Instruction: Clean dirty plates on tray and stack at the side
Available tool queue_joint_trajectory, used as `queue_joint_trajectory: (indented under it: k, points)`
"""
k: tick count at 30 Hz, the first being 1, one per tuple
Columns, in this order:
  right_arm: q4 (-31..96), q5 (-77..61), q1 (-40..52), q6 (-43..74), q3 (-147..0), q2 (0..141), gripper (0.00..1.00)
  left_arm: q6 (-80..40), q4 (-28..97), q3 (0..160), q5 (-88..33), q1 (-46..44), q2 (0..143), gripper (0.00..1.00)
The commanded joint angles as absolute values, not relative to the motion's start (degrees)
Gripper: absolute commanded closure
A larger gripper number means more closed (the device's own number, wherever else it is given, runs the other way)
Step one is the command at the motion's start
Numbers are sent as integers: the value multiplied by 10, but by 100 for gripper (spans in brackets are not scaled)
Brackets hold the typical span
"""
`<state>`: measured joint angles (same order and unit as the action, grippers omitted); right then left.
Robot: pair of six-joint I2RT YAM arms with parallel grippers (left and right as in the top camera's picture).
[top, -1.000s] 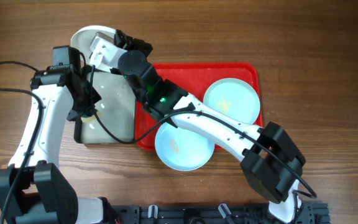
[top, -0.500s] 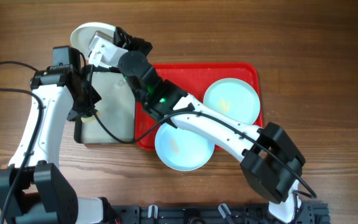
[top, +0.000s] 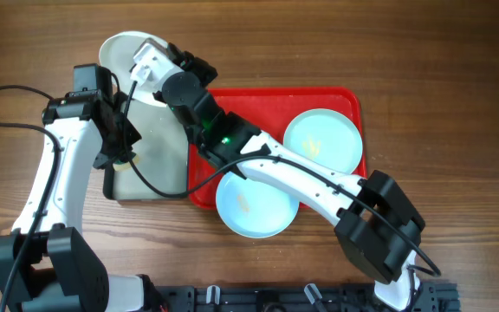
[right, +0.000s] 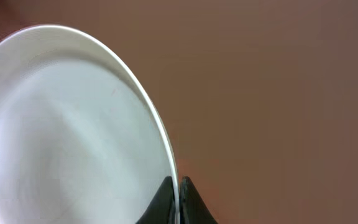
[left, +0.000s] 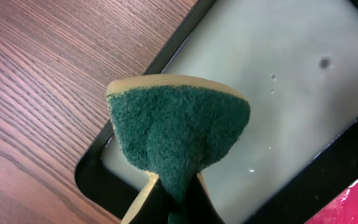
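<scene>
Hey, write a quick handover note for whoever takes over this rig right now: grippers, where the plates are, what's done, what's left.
Left gripper: shut on the green sponge, over the black-rimmed tray.
Right gripper: shut on the white plate by its rim, at that tray's far end; visible face shows no smears.
Aqua plate lies in the red tray; second aqua plate overhangs its near rim. Both show orange smears.
Done: nothing stacked yet.
Left: set white plate aside, scrub both, stack.
</scene>
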<state>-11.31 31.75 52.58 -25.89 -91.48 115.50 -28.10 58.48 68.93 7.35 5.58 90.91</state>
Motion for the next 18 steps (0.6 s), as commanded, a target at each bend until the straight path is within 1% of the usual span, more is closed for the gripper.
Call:
queue_joint_trajectory:
  k: [1, 4, 7, 9, 12, 15, 18]
  points:
    - [-42, 283, 513, -67, -926, 1163, 96, -274, 586, 686, 69, 55, 909, 96]
    - [23, 195, 490, 49, -926, 1163, 96, -274, 585, 686, 69, 55, 909, 96]
    - [43, 133, 458, 120, -926, 1162, 96, -274, 585, 686, 69, 55, 908, 96]
    - [52, 81, 436, 143, -926, 1157, 96, -273, 585, 686, 69, 55, 909, 96]
    - [74, -32, 374, 189, -926, 1136, 96, -272, 582, 686, 68, 55, 909, 96]
    - [106, -107, 312, 216, -926, 1119, 96, -270, 573, 686, 67, 54, 908, 96]
    - [185, -169, 214, 216, -926, 1106, 96, -208, 534, 686, -8, 53, 909, 96]
